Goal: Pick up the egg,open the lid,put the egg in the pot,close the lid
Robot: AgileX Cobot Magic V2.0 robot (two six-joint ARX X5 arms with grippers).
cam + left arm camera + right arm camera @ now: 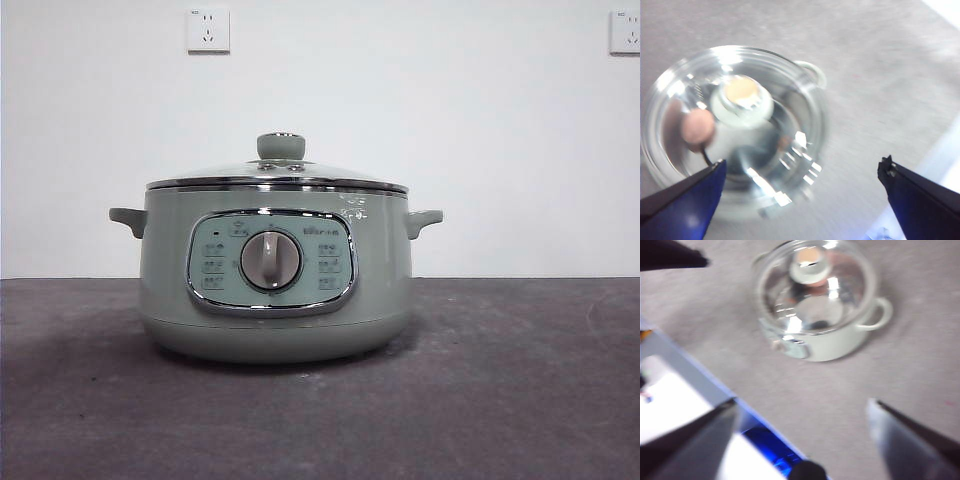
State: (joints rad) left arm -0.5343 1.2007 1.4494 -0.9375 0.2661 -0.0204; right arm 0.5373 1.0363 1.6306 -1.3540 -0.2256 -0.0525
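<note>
Left gripper (800, 172) hangs above pot (275, 275), jaws wide apart, holding nothing. Right gripper (800, 412) higher, further off to side, jaws also spread, empty. Left arm is nearer. Lid (735, 130) sits closed on pot, directly below and slightly ahead of left jaws, knob (741, 97) pointing up. Egg (697, 126) shows as reddish-brown oval through glass, apparently inside pot already, beside knob; blur hides its long axis. Count: one pot, one lid, one egg, two handles. Likely little remains beyond arms retreating.

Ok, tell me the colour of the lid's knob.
Sage green, with a tan top: the knob shows best in the front view.
</note>
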